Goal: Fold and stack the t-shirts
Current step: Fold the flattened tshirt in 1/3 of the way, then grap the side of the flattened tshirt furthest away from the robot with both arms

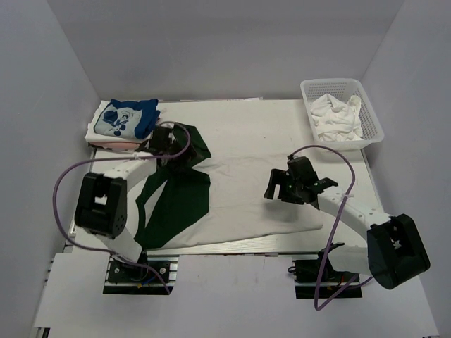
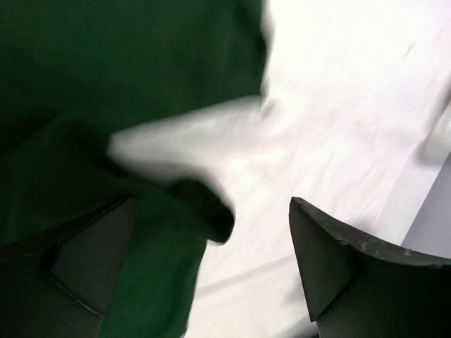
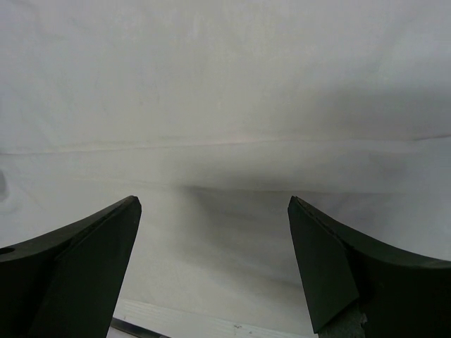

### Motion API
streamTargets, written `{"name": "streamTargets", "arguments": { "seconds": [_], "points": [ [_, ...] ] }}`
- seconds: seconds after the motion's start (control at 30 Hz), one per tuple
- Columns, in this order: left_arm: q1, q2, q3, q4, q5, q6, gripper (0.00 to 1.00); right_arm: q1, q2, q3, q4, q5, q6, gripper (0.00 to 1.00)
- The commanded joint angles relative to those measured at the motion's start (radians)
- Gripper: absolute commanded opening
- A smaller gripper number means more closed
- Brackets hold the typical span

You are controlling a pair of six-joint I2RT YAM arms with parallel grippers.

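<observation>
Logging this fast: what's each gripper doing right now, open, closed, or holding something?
Left gripper: open, gripping nothing, above the green sleeve.
Right gripper: open, gripping nothing, above the white shirt body.

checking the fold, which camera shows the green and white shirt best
Top external: the whole green and white shirt lies spread. Left wrist shows its green part, blurred; right wrist only plain white cloth.

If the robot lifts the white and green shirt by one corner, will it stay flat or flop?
Probably flop: the white and green t-shirt lies limp, its green sleeve folded over. It looks thin and flat, so likely light. Pushed, it would probably bunch up, not roll.
</observation>
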Motion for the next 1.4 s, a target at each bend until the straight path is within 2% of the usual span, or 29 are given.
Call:
{"name": "streamTargets", "arguments": {
  "seconds": [0.0, 0.03, 0.07, 0.13, 0.23, 0.33, 0.4, 0.47, 0.5, 0.53, 0.6, 0.7, 0.97, 1.1, 1.23, 1.33, 1.37],
  "points": [
    [0.023, 0.127, 0.179, 0.056, -0.071, 0.026, 1.0, 0.001, -0.002, 0.07, 0.011, 0.085, -0.012, 0.91],
    [0.023, 0.17, 0.231, 0.03, -0.102, 0.026, 1.0, -0.002, -0.01, 0.076, -0.009, 0.111, -0.008, 0.91],
    [0.023, 0.254, 0.355, -0.056, -0.102, 0.038, 1.0, -0.002, -0.008, 0.081, -0.017, 0.125, -0.003, 0.91],
    [0.023, 0.306, 0.495, -0.13, -0.128, 0.061, 1.0, -0.004, -0.02, 0.11, -0.048, 0.183, -0.002, 0.91],
    [0.023, 0.322, 0.56, -0.148, -0.152, 0.106, 1.0, -0.002, -0.036, 0.133, -0.061, 0.223, -0.006, 0.91],
    [0.023, 0.322, 0.636, -0.173, -0.275, 0.146, 1.0, -0.004, -0.025, 0.186, -0.075, 0.299, -0.005, 0.91],
    [0.023, 0.379, 0.713, -0.255, -0.326, 0.198, 1.0, -0.008, 0.019, 0.213, -0.109, 0.371, -0.003, 0.91],
    [0.023, 0.485, 0.881, -0.349, -0.391, 0.244, 1.0, -0.018, 0.096, 0.294, -0.15, 0.443, 0.011, 0.91],
    [0.023, 0.53, 0.943, -0.445, -0.41, 0.258, 1.0, -0.024, 0.116, 0.314, -0.179, 0.462, 0.023, 0.91],
    [0.023, 0.575, 1.066, -0.487, -0.433, 0.267, 1.0, -0.03, 0.136, 0.351, -0.183, 0.508, 0.029, 0.91],
    [0.023, 0.697, 1.218, -0.573, -0.458, 0.276, 1.0, -0.05, 0.205, 0.412, -0.198, 0.516, 0.028, 0.91],
    [0.023, 0.783, 1.334, -0.601, -0.458, 0.285, 1.0, -0.067, 0.272, 0.48, -0.206, 0.516, 0.023, 0.91],
    [0.041, 0.845, 1.311, -0.534, -0.479, 0.256, 1.0, -0.119, 0.375, 0.582, -0.201, 0.504, -0.002, 0.91],
    [0.064, 0.908, 1.33, -0.509, -0.455, 0.236, 0.93, -0.13, 0.409, 0.595, -0.177, 0.501, -0.021, 0.91],
    [0.086, 0.952, 1.33, -0.5, -0.395, 0.213, 0.8, -0.146, 0.496, 0.641, -0.178, 0.497, -0.054, 0.91],
    [0.095, 0.963, 1.33, -0.491, -0.355, 0.223, 0.45, -0.159, 0.56, 0.701, -0.18, 0.499, -0.055, 0.91],
    [0.095, 0.963, 1.313, -0.491, -0.344, 0.232, 0.18, -0.159, 0.587, 0.739, -0.19, 0.504, -0.054, 0.91]
  ]
}}
